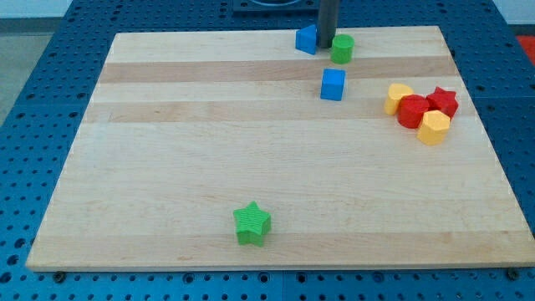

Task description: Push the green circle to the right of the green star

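Note:
The green circle (342, 48) lies near the view's top edge of the wooden board (167, 125), right of centre. The green star (252, 223) lies far below it, near the view's bottom edge, slightly left of centre. My tip (325, 44) comes down from the view's top and stands in the narrow gap between the green circle on its right and a blue block (307, 39) on its left, close to or touching both.
A blue cube (333, 84) lies just below the green circle. At the view's right a cluster holds a yellow block (398, 97), a red round block (412, 111), a red star (443, 101) and a yellow hexagon (434, 127).

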